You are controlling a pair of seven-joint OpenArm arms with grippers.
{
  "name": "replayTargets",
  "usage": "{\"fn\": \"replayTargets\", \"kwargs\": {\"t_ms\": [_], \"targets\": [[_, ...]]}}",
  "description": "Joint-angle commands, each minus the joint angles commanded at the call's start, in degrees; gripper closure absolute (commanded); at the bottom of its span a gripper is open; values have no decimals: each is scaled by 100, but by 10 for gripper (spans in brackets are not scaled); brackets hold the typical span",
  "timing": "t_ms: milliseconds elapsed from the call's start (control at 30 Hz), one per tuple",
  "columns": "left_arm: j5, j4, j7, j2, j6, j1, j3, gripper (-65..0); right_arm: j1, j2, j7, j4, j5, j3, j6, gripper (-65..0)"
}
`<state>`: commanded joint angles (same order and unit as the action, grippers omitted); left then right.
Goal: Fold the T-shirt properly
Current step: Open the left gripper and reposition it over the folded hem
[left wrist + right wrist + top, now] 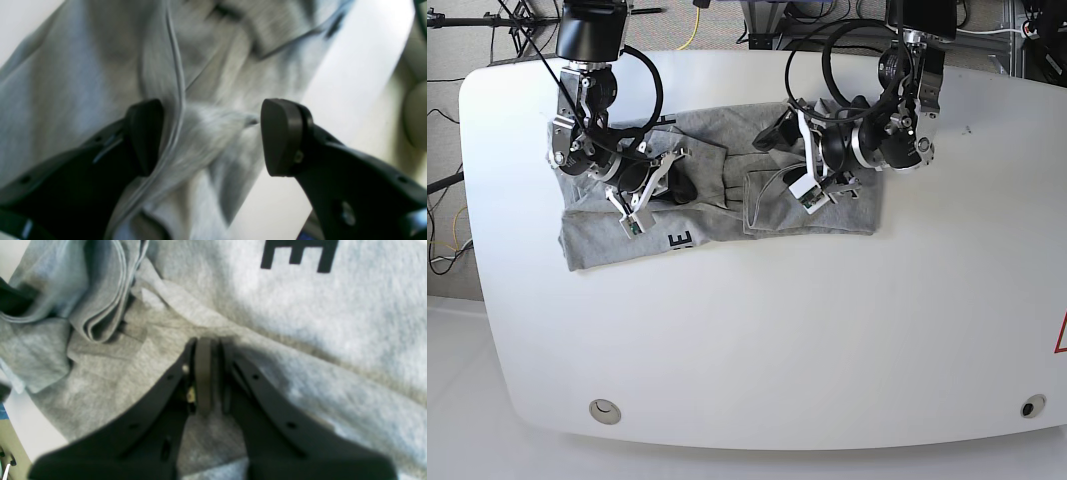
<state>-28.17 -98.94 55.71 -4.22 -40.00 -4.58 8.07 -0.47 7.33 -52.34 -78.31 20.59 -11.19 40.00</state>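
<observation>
My left end effector (pixel 211 136) stands wide open, pads either side of a raised ridge of grey cloth but gripping nothing; I judge it placed to take that fold. My right end effector (pixel 208 373) is closed tight, its tips pressed down on the fabric; whether cloth is pinched between them I cannot tell.

The T-shirt (pixel 717 195) lies bunched and half-turned across the near middle of the bench (pixel 777 340), black lettering (pixel 297 255) showing near the right arm, one sleeve rumpled in stacked layers. Its near hem is ragged, not squared. The bench offers ample bare room away from me and to both sides for spreading.
</observation>
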Motion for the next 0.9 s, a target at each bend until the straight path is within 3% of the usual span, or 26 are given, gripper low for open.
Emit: {"fn": "replayTargets", "kwargs": {"t_ms": [133,200,400,467,533,633,900], "targets": [[41,-30,-77,72,0,100,130,-411,1,-7,21,9,-42,4,0,-44],[47,-14,-110,71,0,121,158,-366,-5,-10,23,7,-39,6,0,-43],[32,21,-253,30,0,184,193,-190,-7,-14,35,-8,-38,-3,0,-44],[66,1,-316,-60,0,160,136,-72,-20,-9,35,-8,-88,2,0,-41],[60,3,-342,-67,0,162,125,-31,-19,-8,34,-5,-114,4,0,-40],[54,7,-380,-74,0,162,113,-2,-24,-11,19,-15,-163,4,0,-39],[-34,-44,-461,-173,0,176,125,0,-18,-26,-69,-6,-183,-4,0,-38]]}}
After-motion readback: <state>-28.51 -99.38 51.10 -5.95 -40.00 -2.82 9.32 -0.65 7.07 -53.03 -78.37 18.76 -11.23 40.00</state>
